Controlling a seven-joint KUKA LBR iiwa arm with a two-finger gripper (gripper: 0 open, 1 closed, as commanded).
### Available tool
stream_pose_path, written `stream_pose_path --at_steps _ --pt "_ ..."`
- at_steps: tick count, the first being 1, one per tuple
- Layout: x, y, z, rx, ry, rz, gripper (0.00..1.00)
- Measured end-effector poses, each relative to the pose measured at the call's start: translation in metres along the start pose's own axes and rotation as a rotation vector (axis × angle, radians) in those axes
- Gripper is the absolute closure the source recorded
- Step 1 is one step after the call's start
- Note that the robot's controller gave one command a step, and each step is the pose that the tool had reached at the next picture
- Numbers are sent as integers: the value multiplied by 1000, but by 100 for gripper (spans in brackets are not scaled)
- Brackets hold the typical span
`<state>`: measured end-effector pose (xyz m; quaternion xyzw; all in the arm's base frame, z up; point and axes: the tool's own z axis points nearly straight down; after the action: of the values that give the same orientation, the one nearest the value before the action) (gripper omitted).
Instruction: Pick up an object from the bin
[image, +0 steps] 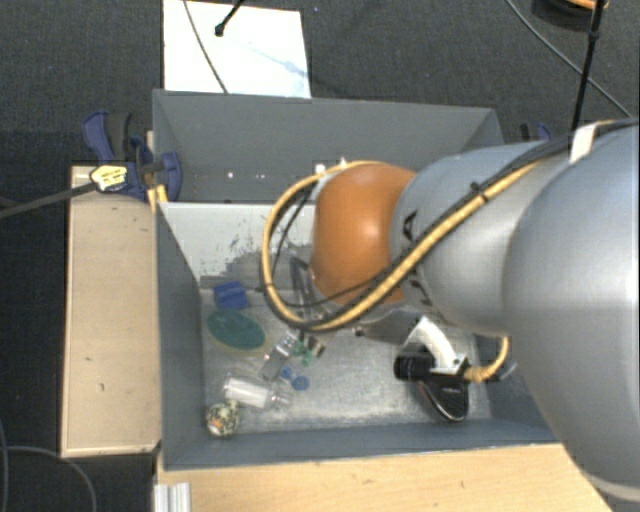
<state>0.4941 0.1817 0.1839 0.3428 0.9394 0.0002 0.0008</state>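
Observation:
My gripper (299, 346) reaches down from under the orange wrist cover to the bin floor, left of the middle. Just below its tip lies a small blue piece (298, 380). A clear plastic piece (250, 392) lies a little further to the lower left. Left of the gripper, a flat green disc (236, 329) rests on the floor, with a small blue block (230, 296) just above it. What sits right under the gripper is hidden by the wrist.
A speckled little ball (221, 419) sits in the bin's front left corner. A black-and-white part mounted on the arm shows at the front right. The arm and its cables cover the bin's right half.

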Motion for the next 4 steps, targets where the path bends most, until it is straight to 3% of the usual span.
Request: stream_pose_path --at_steps 1,2,3,4 --pt "-37 11 117 6 4 250 0" --pt "-37 12 114 3 3 249 100" --pt "-98 -64 66 3 0 -136 100" --pt "-104 -61 50 -2 -2 -120 100"
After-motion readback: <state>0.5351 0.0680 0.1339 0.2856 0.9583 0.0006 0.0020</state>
